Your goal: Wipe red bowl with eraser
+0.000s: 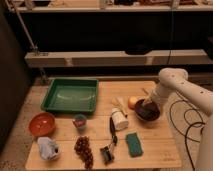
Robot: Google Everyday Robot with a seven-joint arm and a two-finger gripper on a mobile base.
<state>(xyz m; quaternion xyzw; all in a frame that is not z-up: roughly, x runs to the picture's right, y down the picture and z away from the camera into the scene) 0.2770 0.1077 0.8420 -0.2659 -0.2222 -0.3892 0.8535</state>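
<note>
While the gripper (150,104), open or closed I cannot tell, hangs at the purple bowl (145,116) right of the green tray (70,95), the red bowl (42,124) sits front-left of that tray; the unseen eraser, likely light, wants a side pinch.

Robot lab: wooden table (112,89), metal shelving (115,57), floor cables (186,120), robot claw (150,102) at the purple bowl (148,114).

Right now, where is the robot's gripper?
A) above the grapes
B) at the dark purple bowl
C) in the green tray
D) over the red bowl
B: the gripper sits at the dark purple bowl on the right, while the red bowl is far left.
</note>
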